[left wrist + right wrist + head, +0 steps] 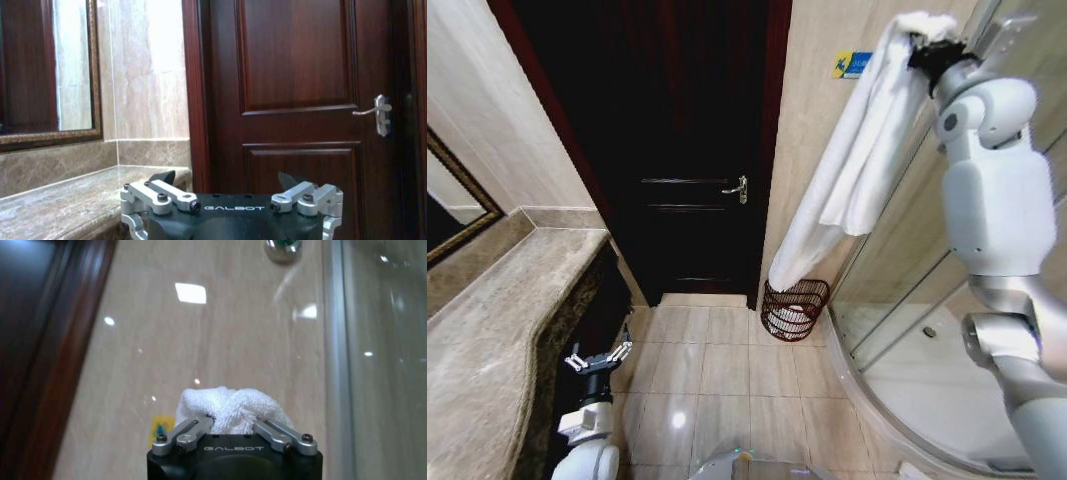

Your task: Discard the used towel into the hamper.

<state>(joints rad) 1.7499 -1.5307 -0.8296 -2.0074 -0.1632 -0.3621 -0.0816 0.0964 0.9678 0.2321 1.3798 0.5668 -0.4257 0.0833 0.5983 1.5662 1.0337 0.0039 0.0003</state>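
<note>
Your right end effector (924, 45) is raised high beside the glass shower wall (1027, 230), clenched on the bunched top of the white towel (852, 165). In the right wrist view its fingers (187, 432) pinch the fabric just ahead of the black housing. The towel hangs down in long folds against the beige tiled wall, and its lower end reaches just above the rim of the hamper (793, 310). The hamper stands on the tiled floor (727, 375), between the dark wooden door (687, 150) and the shower wall, close to the door frame. Your left end effector (597, 359) sits low, well apart from the hamper, beside the marble desk (497, 320), its fingers spread and holding nothing.
</note>
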